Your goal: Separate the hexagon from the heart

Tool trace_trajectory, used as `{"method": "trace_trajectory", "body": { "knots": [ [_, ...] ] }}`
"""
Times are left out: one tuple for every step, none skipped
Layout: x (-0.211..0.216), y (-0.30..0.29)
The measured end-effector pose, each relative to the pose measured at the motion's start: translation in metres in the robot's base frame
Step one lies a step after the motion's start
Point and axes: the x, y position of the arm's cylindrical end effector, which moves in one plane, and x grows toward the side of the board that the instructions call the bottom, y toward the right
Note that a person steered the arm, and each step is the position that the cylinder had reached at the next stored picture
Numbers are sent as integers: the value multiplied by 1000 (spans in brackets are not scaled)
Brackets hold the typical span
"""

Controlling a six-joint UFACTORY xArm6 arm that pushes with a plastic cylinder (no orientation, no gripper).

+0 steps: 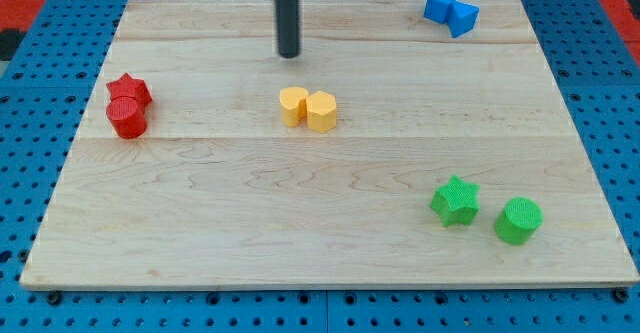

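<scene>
A yellow heart and a yellow hexagon sit touching each other near the board's middle, the heart on the view's left of the hexagon. My tip is above them in the view, a short way toward the top from the heart, not touching either block.
A red star and a red cylinder touch at the view's left. Two blue blocks sit at the top right. A green star and a green cylinder are at the bottom right. The wooden board lies on a blue pegboard.
</scene>
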Motion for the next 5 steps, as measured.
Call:
{"method": "trace_trajectory", "body": {
  "knots": [
    [43,-63],
    [84,-16],
    [111,62],
    [119,89],
    [119,155]
  ]
}}
